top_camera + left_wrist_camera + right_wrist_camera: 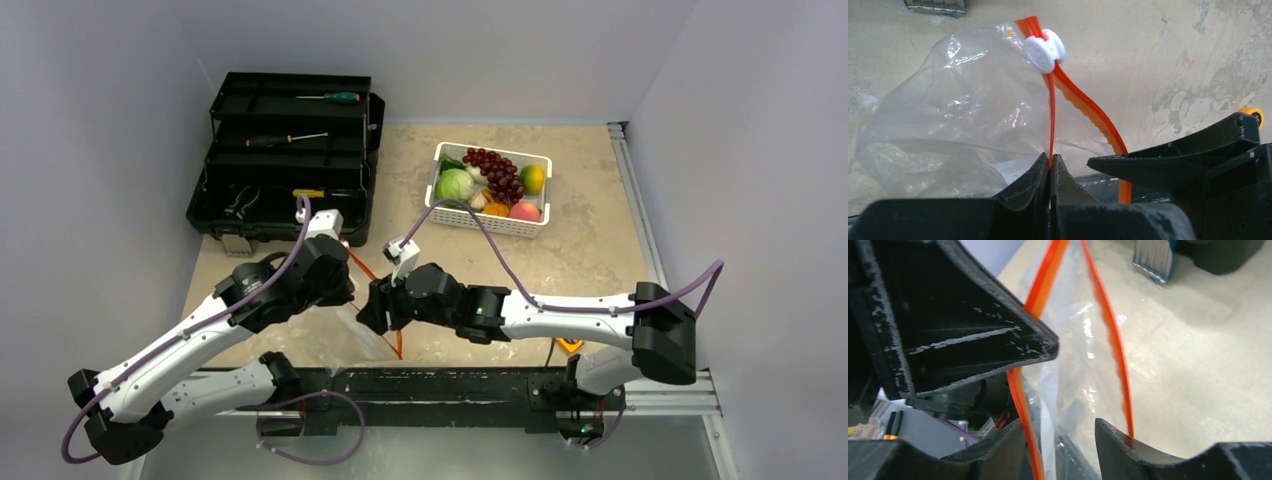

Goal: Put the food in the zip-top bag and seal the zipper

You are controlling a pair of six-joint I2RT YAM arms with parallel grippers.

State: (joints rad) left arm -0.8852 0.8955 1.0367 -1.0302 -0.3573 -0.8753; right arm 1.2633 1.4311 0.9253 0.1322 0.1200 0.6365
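Zip-top bag (948, 125) is bulging out ahead of the jaws, left gripper (1050, 167) is pinching one zipper (1088, 112) strip between pressed-together fingers, right gripper (1058, 432) is sitting spread across the bag's mouth, white slider (1043, 50) is sitting beyond the left fingertips.

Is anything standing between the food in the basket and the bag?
Nothing visible lies on the table between the basket and the bag. Only the right arm's gripper, wrist camera and purple cable hang above that stretch. The left gripper is shut on one zipper strip, and the strips stand apart.
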